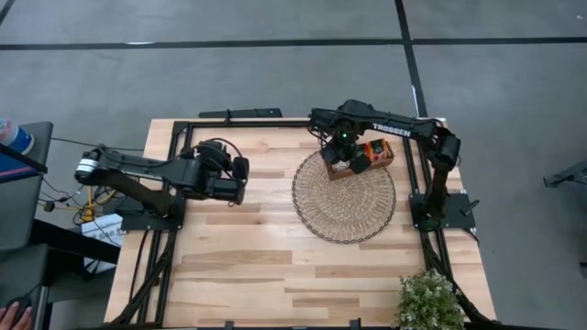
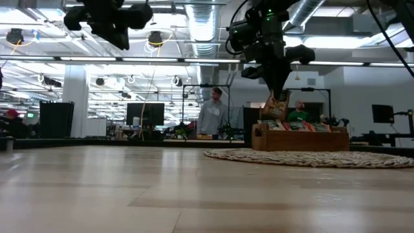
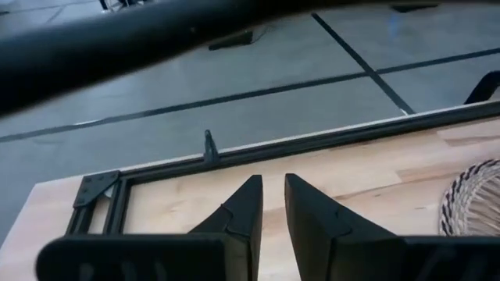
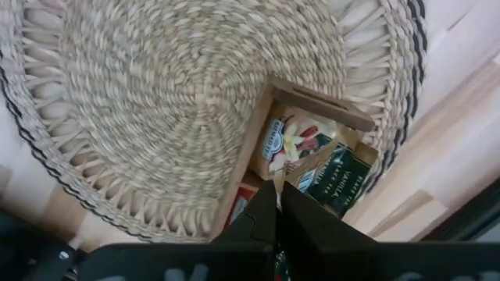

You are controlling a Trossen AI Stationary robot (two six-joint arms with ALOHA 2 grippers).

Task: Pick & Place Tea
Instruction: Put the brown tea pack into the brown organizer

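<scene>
A wooden tray [image 1: 378,158] with tea sachets standing in its compartments sits on the far part of the round wicker mat [image 1: 344,197]. My right gripper [image 2: 278,89] hangs above the tray's left end, pointing down, shut on a beige and dark green tea sachet [image 2: 275,105]. Below it in the tray lies another sachet [image 4: 287,139] with a white and red picture. My left gripper [image 3: 273,195] is raised over the table's far left part [image 1: 240,174], a narrow gap between its fingers and nothing in it. My right gripper pinches the sachet's upper edge [image 4: 291,178] between its two fingers, coming from above and pointing down. The sachet hangs below the fingers, slightly tilted, with its lower edge [image 2: 274,116] just above the sachets in the tray. Whether it touches them I cannot tell.
A potted plant [image 1: 429,301] stands at the table's near right corner. A black frame [image 3: 234,152] runs along the table's edges. Bare wood [image 1: 238,257] spreads across the near and middle parts. People stand in the room beyond [image 2: 212,113].
</scene>
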